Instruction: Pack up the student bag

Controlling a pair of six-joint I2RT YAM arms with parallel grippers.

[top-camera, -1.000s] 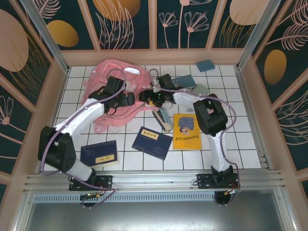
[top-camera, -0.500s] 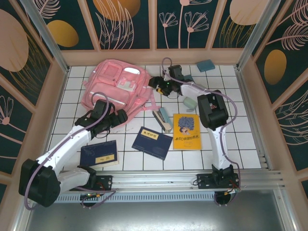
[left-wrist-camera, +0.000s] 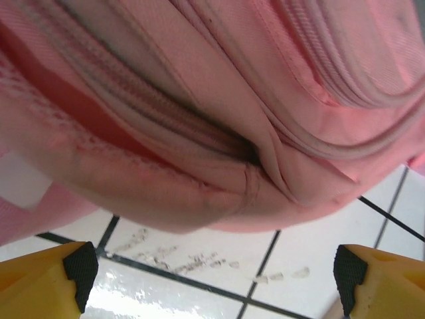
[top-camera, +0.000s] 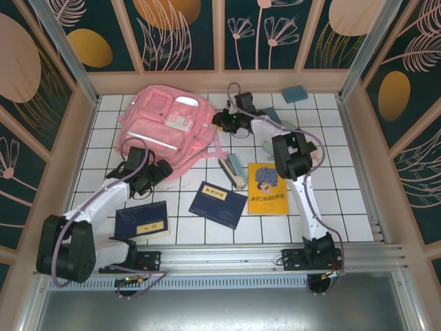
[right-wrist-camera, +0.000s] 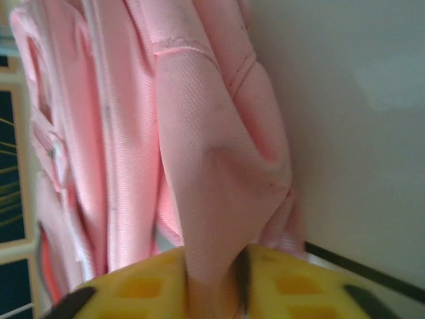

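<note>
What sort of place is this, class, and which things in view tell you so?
Most likely a robot test cell, not a classroom: a white tiled table walled by flower-painted panels, two robot arms bolted to a metal rail at its near edge, and a pink student bag with books laid out.

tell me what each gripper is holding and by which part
The right gripper pinches a fold of fabric at the side edge of the pink backpack. The left gripper is open and holds nothing.
</note>
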